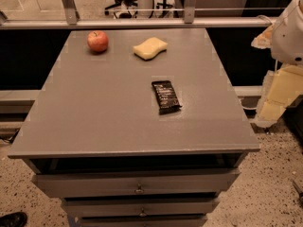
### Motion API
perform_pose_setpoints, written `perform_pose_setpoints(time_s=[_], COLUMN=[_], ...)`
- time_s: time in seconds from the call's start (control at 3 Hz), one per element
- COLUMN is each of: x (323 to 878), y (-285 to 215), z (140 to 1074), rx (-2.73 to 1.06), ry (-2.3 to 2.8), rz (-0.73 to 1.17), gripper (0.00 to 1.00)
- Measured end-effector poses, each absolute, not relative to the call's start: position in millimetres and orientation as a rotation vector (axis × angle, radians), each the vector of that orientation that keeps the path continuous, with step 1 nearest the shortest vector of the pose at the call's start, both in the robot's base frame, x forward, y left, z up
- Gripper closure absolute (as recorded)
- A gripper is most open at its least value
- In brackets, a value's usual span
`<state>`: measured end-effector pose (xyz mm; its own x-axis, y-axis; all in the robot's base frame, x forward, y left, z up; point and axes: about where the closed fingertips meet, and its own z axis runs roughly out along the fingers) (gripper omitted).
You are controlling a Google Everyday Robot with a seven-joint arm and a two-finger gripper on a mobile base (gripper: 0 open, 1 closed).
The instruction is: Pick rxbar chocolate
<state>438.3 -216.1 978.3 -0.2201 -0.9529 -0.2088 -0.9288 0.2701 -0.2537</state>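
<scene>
The rxbar chocolate point(166, 96) is a flat black wrapper with faint white print. It lies on the grey cabinet top point(94, 108), right of the middle, with its long side running near to far. My gripper point(273, 103) hangs at the right edge of the view, beyond the cabinet's right side, below the white arm point(289, 32). It is well clear of the bar and to the right of it, and nothing shows in it.
A red apple point(97, 41) sits at the far left of the top and a pale yellow wavy-edged sponge point(150, 48) at the far middle. Drawers point(137, 183) lie below the front edge. A metal railing point(142, 22) runs behind the cabinet.
</scene>
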Motion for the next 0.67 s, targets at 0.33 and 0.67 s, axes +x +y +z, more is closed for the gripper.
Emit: perform_pose_setpoints(time_s=[0.33, 0.67], x=[438.3, 454.9], y=[-216.1, -190.8], z=[978.4, 961.4], rx=[-1.720, -1.689], ry=[2.226, 2.236], rz=[-0.106, -0.020], gripper=[0.00, 0.00])
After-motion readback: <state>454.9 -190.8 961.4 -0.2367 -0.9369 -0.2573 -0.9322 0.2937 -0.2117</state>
